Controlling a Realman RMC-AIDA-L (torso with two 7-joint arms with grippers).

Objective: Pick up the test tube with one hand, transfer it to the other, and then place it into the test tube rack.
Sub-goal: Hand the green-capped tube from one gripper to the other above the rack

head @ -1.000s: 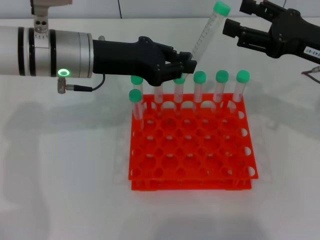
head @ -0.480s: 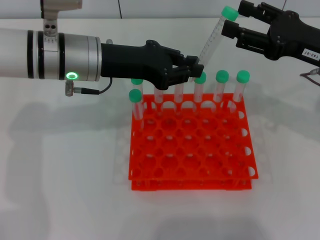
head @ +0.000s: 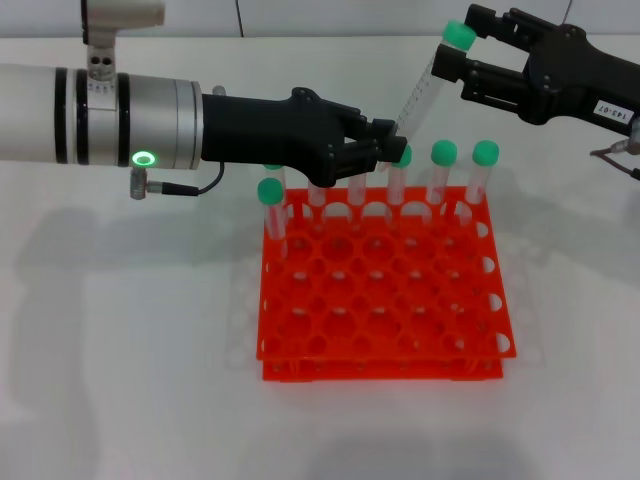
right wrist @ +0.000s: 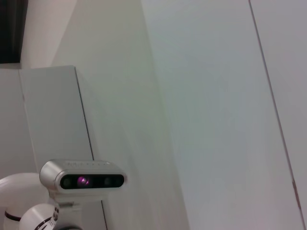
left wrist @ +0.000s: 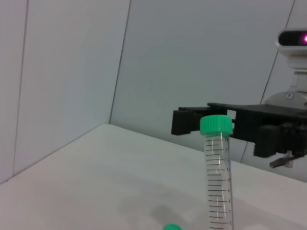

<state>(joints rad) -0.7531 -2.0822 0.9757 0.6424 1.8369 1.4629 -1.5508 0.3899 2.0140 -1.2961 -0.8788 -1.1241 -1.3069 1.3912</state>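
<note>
Left gripper [head: 385, 143]: black, unlabelled, on a silver arm with a green ring light; fingers pinched on the lower end of the test tube [head: 422, 92], above the back row of the rack.
Test tube: clear, graduated, tilted up and away from the left gripper toward the right one; its green cap [head: 459, 36] sits at the tips of the right gripper.
Right gripper [head: 452, 55]: black, with a small white label; fingers spread, one above and one below the capped end, not closed on it.
Handover advice: the right fingers should probably close on the tube just below the cap and be seen to hold before the left fingers let go; a pinch on the cap alone may let the tube swing.
Test tube rack [head: 385, 300]: bright orange grid directly below the left gripper; seven more green-capped tubes stand along its back and left edge, most holes free.
Surface: plain white table [head: 120, 330], soft shadows.
Room: pale blank walls; the left arm's wrist camera [right wrist: 82, 180] shows in the right wrist view.
</note>
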